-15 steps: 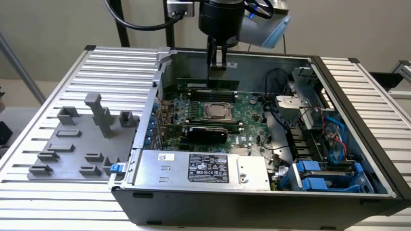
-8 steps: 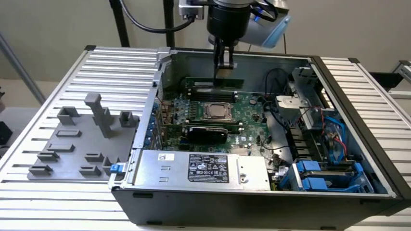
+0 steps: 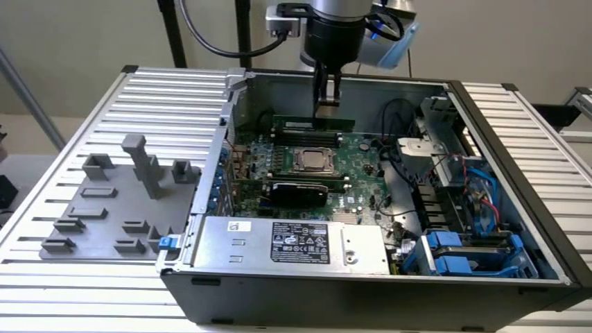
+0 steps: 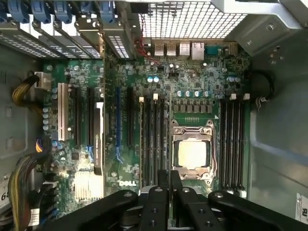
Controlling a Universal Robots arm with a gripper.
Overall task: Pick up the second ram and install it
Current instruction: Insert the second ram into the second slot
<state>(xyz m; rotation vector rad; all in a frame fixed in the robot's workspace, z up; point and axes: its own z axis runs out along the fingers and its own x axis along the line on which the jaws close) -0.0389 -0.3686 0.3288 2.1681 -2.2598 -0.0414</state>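
Jaws [image 3: 326, 109] clenched on the top edge of the second ram [image 3: 294, 121], upper middle of the frame. The stick sits straight beneath them, long axis left-right, at the memory slots [image 3: 310, 130] just behind the CPU socket [image 3: 315, 159].

Bare metal, green board, matt plastics
The computer case [image 3: 277, 90] is dull grey sheet metal, its rear grille [image 4: 187, 19] perforated; the table [image 3: 176, 87] is ribbed, satin aluminium. The motherboard [image 3: 365, 156] looks glossy green, the CPU lid [image 4: 192, 154] smooth silver metal. The gripper [image 4: 169, 178] is matt black, the fixture tray [image 3: 111, 208] matt grey plastic, the drive clips [image 3: 462, 253] shiny blue plastic
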